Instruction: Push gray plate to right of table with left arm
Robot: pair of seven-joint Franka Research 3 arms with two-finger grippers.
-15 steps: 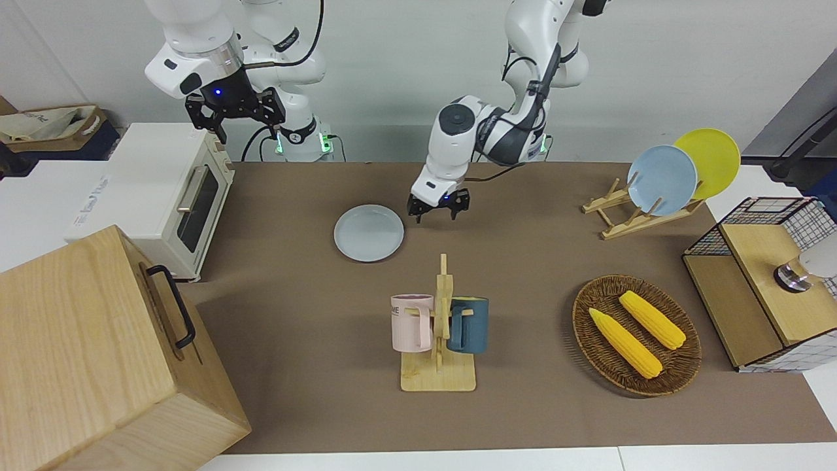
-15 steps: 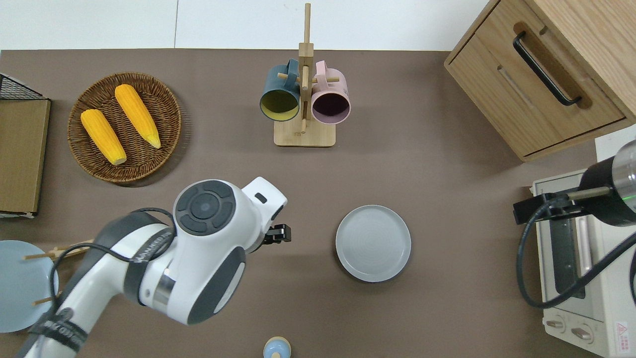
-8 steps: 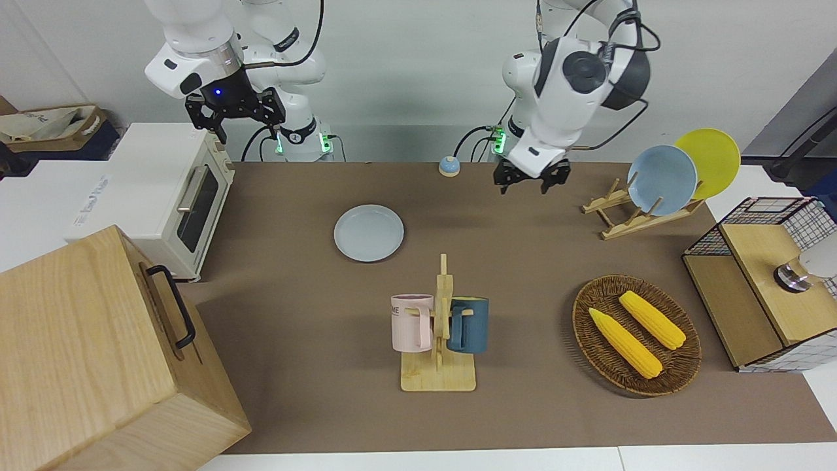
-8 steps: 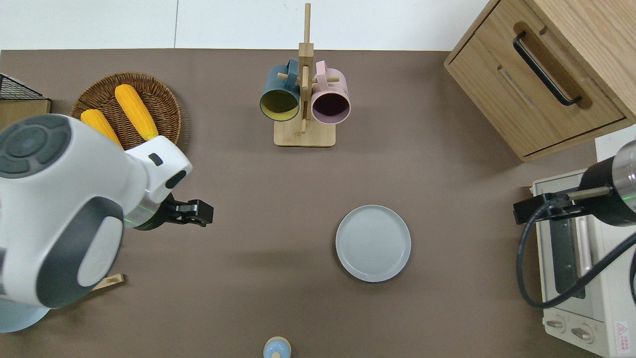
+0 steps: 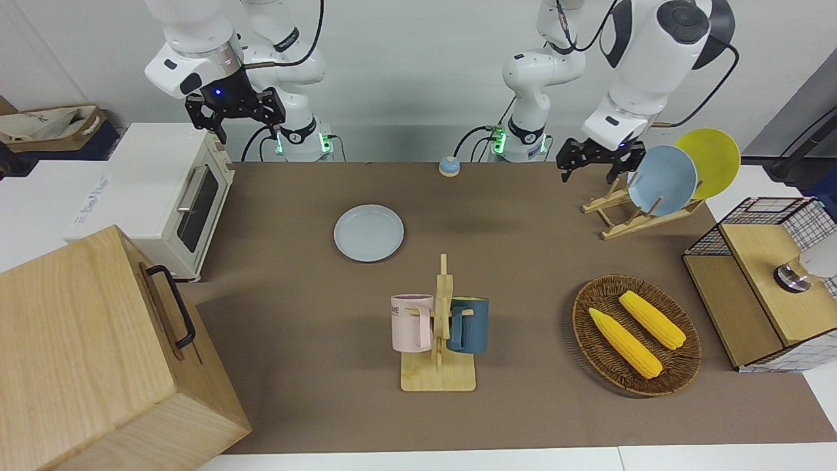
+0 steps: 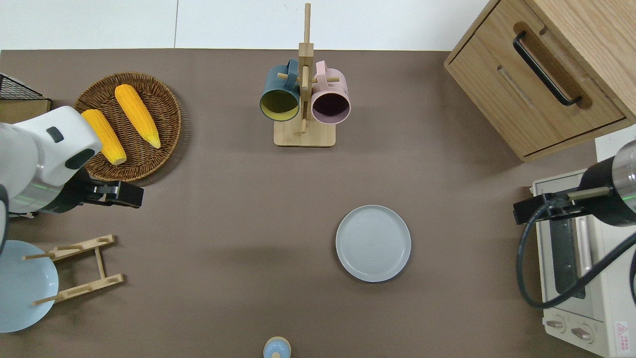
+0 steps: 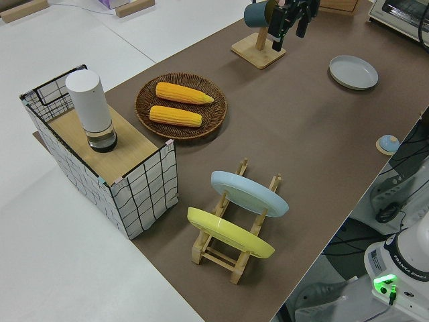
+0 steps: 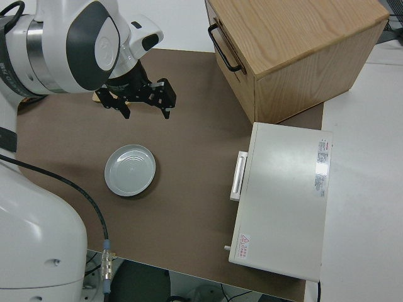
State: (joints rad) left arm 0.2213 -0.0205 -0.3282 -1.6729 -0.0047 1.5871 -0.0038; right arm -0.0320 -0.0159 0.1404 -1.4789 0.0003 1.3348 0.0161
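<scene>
"Where was the round pale gray-blue plate (image 6: 373, 243)?"

"Flat on the matte brown worktop (image 6: 238, 199), in its middle stretch and somewhat toward the right arm's end. It lay nearer to the robots than the wooden mug stand (image 6: 304, 132) with the pink mug (image 6: 331, 102) and the teal mug (image 6: 279, 99), and well apart from the white toaster oven (image 5: 171, 196). Nothing touched it."

"And the white jointed left arm (image 5: 644, 59)?"

"It was raised high, with its forearm sloping down from the elbow and its wrist turned downward. The left gripper (image 5: 590, 171) hung in the air with its black fingers spread and nothing between them."

"Over what?"

"From overhead, the left gripper was over bare worktop toward the left arm's end, just beside the round brown wicker basket (image 6: 164, 107) holding two yellow corn cobs (image 6: 136, 122). The wooden dish rack (image 6: 95, 245) stood nearer to the robots. In the front view the gripper showed close beside the sky-blue plate (image 5: 662, 180) leaning in that rack, with the yellow plate (image 5: 713, 157) next to it. The gray plate was well apart from it."

"The right arm (image 5: 196, 46)?"

"Parked."

"Anything else?"

"A small blue dome-shaped button (image 5: 448, 166) sat at the worktop's edge nearest the robots, between the two arm bases. A light wooden cabinet with a black handle (image 5: 98, 353) stood at the right arm's end."
</scene>
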